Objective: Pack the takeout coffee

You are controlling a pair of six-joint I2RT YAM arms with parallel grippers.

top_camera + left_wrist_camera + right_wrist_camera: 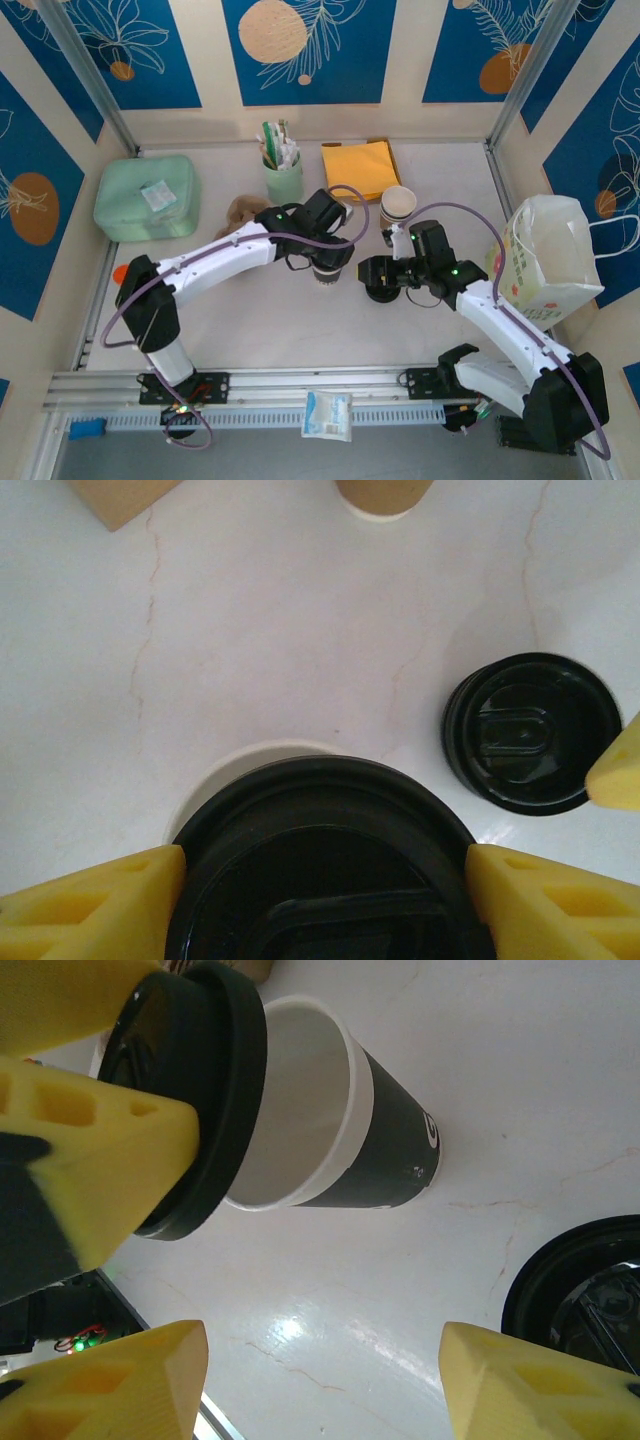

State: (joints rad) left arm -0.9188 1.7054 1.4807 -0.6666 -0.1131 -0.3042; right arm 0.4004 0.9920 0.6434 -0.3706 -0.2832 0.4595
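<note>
The left tool (325, 875) is clamped on a black lid (215, 1090). Its two yellow fingers (95, 900) press on the lid's edge from opposite sides, and the opening between them is as wide as the lid itself. The lid is held over the coffee cup (385, 1135), which stands upright on the white worktop (300, 630) near the middle, between the two arms. The cup has a white rim and a dark wall. In the right wrist view the lid is not seated on it: the lid sits a little off the mouth, and the white inside of the cup shows between the lid and the rim. Whether the lid touches the rim at one side cannot be told.

The right tool (325, 1370) has its fingers well apart, with only bare worktop between them; it holds nothing and touches nothing. It hangs low, just to the right of the cup, and points toward it. Another black lid (530, 730) lies on the worktop just beside this tool, and one yellow fingertip of the right tool is seen at this lid's edge in the left wrist view.

A stack of brown paper cups (398, 205) stands behind, apart from both tools.
</note>
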